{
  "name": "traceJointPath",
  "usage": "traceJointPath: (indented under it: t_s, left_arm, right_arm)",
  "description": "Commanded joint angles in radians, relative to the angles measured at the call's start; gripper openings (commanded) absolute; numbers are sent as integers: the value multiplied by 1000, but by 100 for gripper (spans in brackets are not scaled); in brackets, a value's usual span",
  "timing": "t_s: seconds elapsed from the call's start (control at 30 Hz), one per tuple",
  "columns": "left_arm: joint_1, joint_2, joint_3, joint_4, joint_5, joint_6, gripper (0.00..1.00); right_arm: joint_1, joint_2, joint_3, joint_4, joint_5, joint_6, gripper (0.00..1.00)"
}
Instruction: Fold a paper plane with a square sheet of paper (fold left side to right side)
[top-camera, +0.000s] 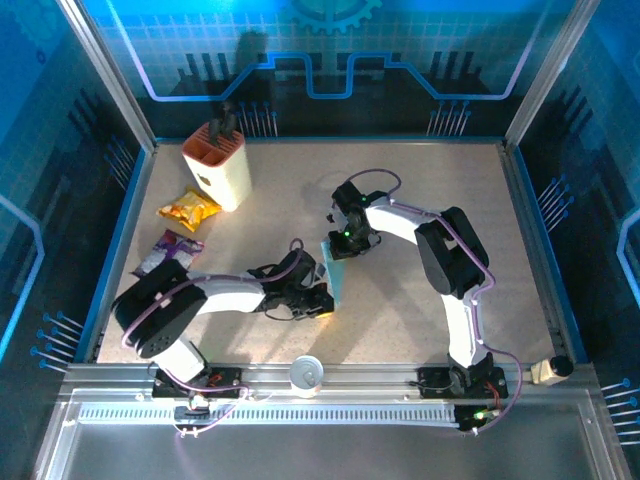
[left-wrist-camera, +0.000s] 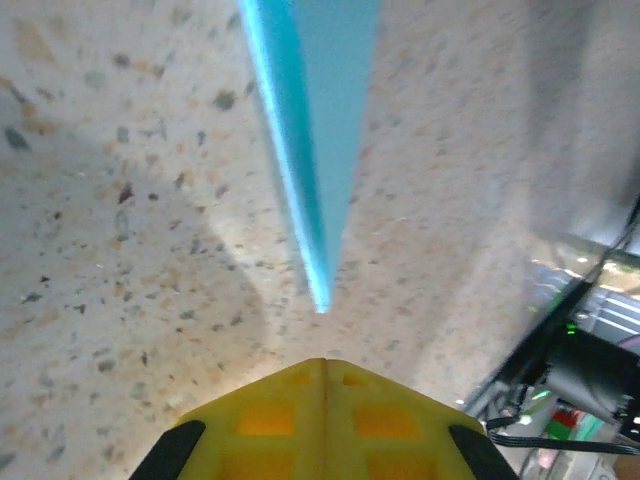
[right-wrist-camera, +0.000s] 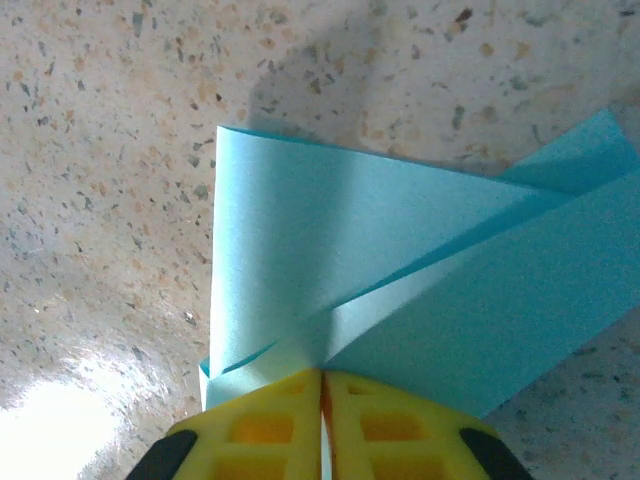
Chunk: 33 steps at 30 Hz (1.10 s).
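Light-blue paper (top-camera: 332, 275) lies part-folded in the middle of the bench (top-camera: 500, 220), between the two arms. From the right wrist we see its overlapping layers meet at the right end effector (right-wrist-camera: 322, 375), which is clenched on them. From the left wrist we see a narrow tip just ahead of the left end effector (left-wrist-camera: 325, 365), clenched and empty. Overhead we also see a knife block (top-camera: 217, 165) and two snack packets (top-camera: 188, 209) far left.

The thin light-blue square sheet of paper (right-wrist-camera: 400, 260) is matt and smooth, its creases crisp. The speckled stone-like tabletop (top-camera: 430, 190) carries a faint sheen. The yellow crinkled snack packet (top-camera: 188, 209), upper left, is glossy foil.
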Motion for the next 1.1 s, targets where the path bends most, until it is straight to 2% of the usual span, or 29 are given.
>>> traceJointPath:
  t_s: [0.0, 0.1, 0.3, 0.47, 0.53, 0.8, 1.0, 1.07]
  left_arm:
    - [52, -91, -1, -41, -1, 36, 9]
    - [105, -133, 7, -81, -38, 70, 25]
    - [195, -199, -24, -100, -133, 78, 46]
    - [230, -237, -58, -81, -197, 65, 51]
    - [234, -238, -58, -82, -203, 68, 52]
    - [240, -244, -78, -75, -200, 62, 53]
    - [243, -263, -77, -101, -210, 73, 53]
    - [243, -271, -72, -113, -212, 78, 53]
  right_arm:
    - [-3, -19, -27, -8, 61, -24, 24]
    - [-1, -91, -13, -14, 57, -30, 37]
    - [11, -247, -71, -61, 144, 8, 60]
    - [63, -281, -93, -135, 252, 46, 77]
    - [91, -262, -86, -148, 282, 56, 80]
    - [156, -110, 11, -188, 357, 67, 80]
    - [162, -86, 25, -194, 394, 72, 63]
    - [160, -107, 12, -185, 400, 70, 54]
